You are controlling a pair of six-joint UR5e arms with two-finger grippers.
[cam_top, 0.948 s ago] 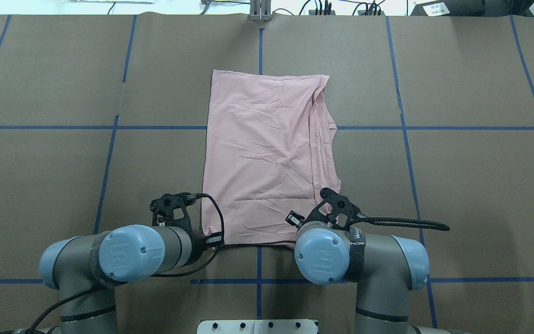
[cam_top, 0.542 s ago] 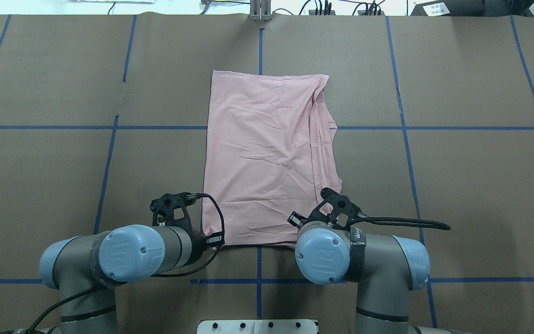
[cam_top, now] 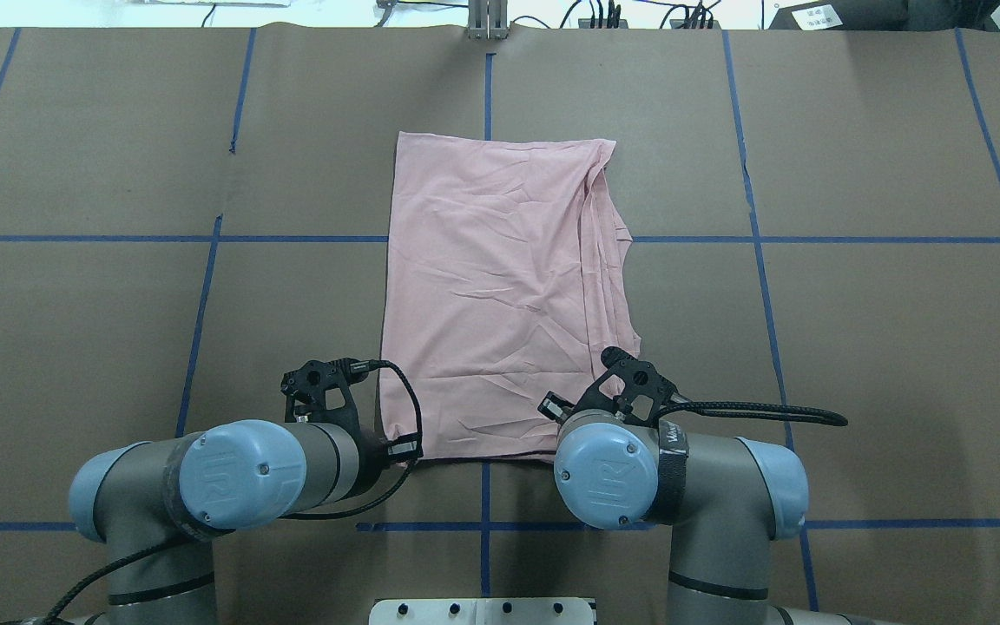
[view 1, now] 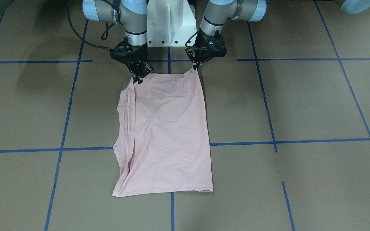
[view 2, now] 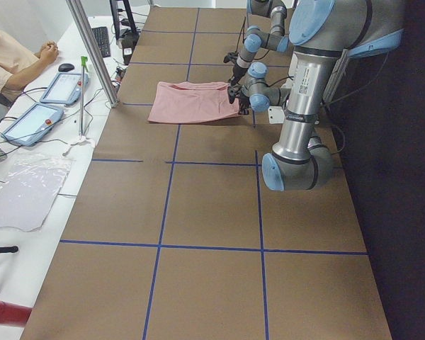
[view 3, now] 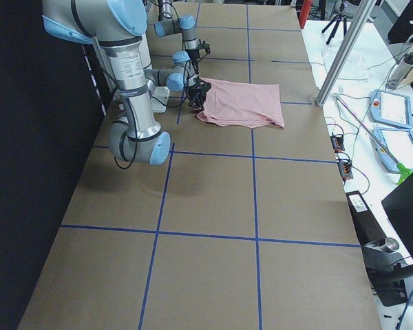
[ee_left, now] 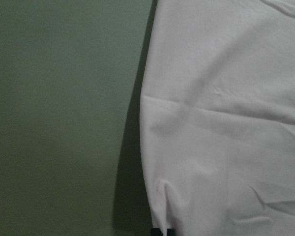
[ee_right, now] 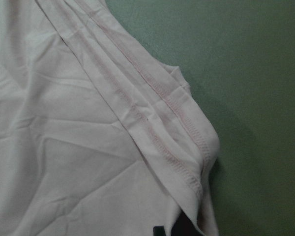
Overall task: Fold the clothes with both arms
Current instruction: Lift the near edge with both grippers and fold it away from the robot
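Where pincers clamp, T-shirt corners sit.

We see the pale pink T-shirt folded into a plain, wrinkled rectangle, flat on the table. Stacked hems run along its right-arm edge. The left tool and right tool each pinch a robot-side corner.

Brown table, blue tape grid.
Beside the table: metal post, white bench with tablets.
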